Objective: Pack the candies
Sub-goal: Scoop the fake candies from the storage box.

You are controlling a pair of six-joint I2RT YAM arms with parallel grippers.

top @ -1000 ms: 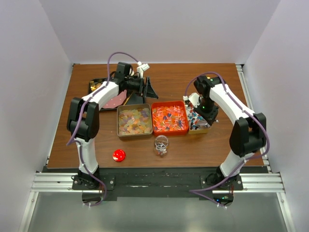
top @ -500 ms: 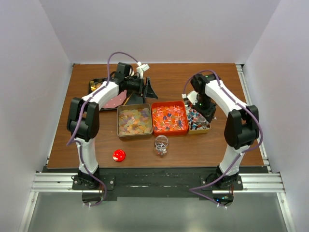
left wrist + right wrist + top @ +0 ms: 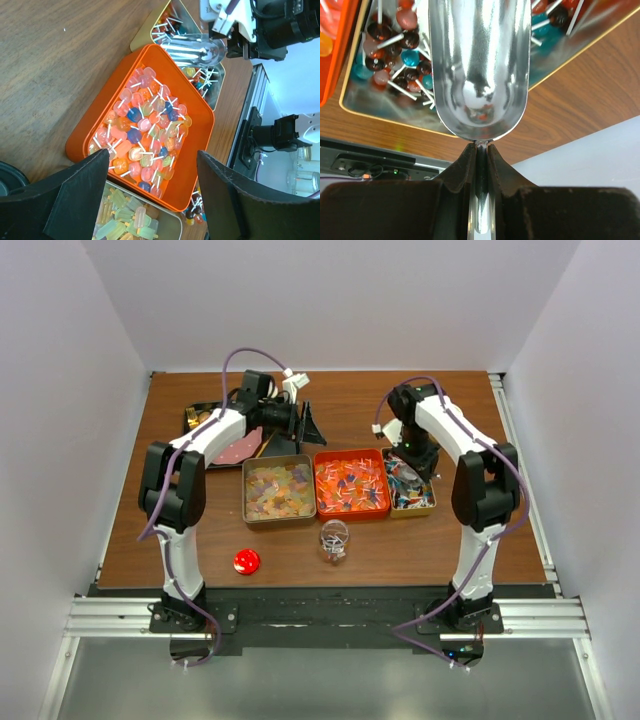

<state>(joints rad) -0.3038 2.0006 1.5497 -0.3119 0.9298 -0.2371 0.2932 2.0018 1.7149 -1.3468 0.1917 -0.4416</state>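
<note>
1. I hold the right gripper (image 3: 479,150) clamped tight on the handle of a metal scoop (image 3: 477,65). The scoop hangs bowl-first over the right tin (image 3: 147,31). Its bowl looks empty apart from reflections.

2. The left gripper (image 3: 151,155) hovers behind the back left corner of the orange tin (image 3: 197,135), its fingers spread wide and gripping nothing.

3. The candies (image 3: 145,145) sit heaped in three tins side by side on the counter (image 3: 450,400). Dark red and blue pieces on sticks are in the right tin, pink, yellow and blue ones in the orange tin, and pale pastel pieces in the left tin (image 3: 246,495).

4. A small glass jar (image 3: 334,538) stands just in front of the orange tin. From above I cannot tell how much is inside, though it looks like little.

5. My reading is that packing is at an early stage. All three tins look full, no load is in the scoop, and the scooping and tipping into the jar remain to be done.
</note>
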